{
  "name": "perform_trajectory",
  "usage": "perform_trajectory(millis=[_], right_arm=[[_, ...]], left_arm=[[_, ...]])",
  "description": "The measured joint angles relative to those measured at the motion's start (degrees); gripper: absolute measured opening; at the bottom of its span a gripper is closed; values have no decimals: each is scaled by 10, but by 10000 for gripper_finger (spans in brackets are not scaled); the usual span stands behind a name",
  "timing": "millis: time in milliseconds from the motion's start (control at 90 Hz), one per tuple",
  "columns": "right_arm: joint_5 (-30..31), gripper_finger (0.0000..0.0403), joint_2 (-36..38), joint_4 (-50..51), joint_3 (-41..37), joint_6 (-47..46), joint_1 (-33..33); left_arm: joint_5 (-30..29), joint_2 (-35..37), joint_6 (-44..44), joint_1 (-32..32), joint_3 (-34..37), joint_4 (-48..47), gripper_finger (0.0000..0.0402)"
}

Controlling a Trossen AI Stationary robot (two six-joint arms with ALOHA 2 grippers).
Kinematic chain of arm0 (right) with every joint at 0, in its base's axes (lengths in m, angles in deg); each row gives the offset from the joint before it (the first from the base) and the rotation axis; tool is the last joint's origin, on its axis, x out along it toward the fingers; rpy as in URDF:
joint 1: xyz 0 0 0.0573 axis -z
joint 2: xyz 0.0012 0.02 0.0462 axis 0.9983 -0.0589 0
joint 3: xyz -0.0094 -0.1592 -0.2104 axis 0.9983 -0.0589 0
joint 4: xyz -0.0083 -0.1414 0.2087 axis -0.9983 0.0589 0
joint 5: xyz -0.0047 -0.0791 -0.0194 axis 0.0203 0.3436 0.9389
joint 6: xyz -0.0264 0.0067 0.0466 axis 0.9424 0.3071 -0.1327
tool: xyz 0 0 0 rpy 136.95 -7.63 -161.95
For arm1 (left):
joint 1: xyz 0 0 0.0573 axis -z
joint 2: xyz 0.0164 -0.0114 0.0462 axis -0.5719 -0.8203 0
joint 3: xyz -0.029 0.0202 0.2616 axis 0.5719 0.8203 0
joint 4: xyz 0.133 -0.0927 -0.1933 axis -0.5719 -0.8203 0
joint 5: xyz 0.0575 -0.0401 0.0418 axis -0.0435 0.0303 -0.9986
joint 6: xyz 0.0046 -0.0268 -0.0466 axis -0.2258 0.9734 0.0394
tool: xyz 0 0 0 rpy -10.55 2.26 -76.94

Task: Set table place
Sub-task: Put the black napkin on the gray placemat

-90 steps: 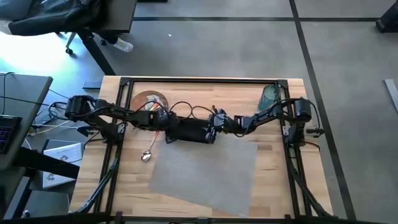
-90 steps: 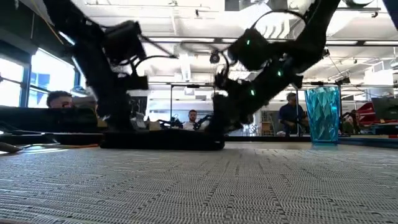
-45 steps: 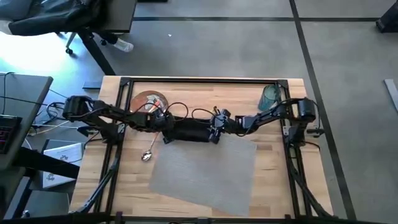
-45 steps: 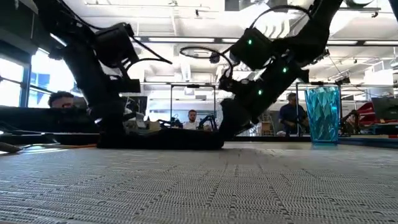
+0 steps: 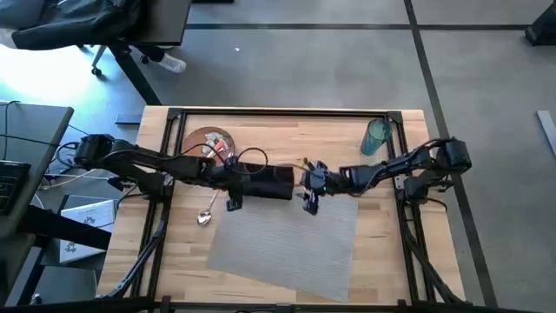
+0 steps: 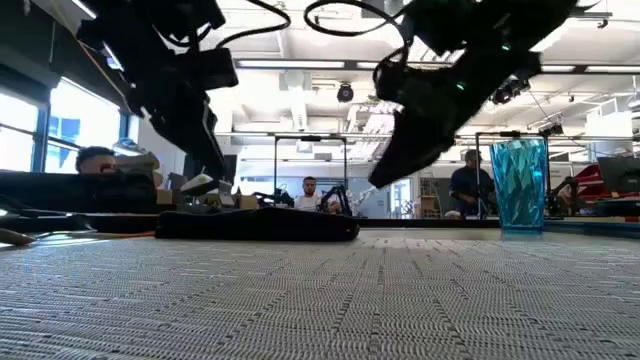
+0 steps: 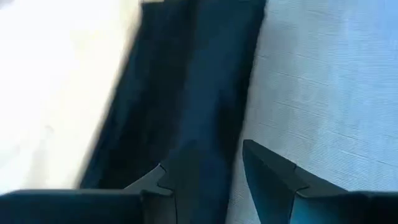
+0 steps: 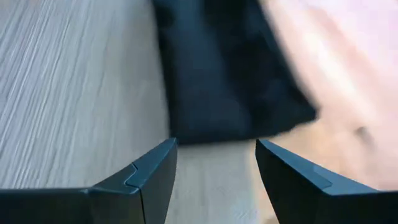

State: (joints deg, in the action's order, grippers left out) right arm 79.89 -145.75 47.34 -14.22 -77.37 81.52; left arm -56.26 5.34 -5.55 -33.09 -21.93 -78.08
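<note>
Left gripper (image 5: 233, 193) fingers (image 7: 273, 177) apart, empty, over napkin's (image 5: 268, 183) left end. Napkin lies between both grippers, at mat's (image 5: 287, 239) far edge. Soft, light, floppy cloth: prob. pinch corners. Right gripper (image 5: 311, 193) fingers (image 8: 155, 177) apart, empty, beside its right end.

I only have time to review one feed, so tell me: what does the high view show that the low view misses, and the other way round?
Only the high view shows the orange-brown plate and the silver spoon's whole bowl on the wooden table. Only the low view shows the room behind, with people seated there. Both show the black napkin lying along the grey placemat's far edge, the teal tumbler, and both arms: the left pincer and the right pincer open, lifted clear of the napkin.
</note>
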Motion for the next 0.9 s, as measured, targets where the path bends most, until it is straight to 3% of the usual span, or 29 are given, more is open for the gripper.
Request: perform_trajectory(millis=[189,389,900], right_arm=[[86,204,-3,-40,-75,-108,-34],[97,204,-11,-80,-123,-155,-36],[111,204,-12,-85,-130,-154,-24]], left_arm=[[-21,-48,20,-28,6,-7,113],[-3,-85,95,-25,6,-53,113],[66,-85,333,101,5,-90,113]])
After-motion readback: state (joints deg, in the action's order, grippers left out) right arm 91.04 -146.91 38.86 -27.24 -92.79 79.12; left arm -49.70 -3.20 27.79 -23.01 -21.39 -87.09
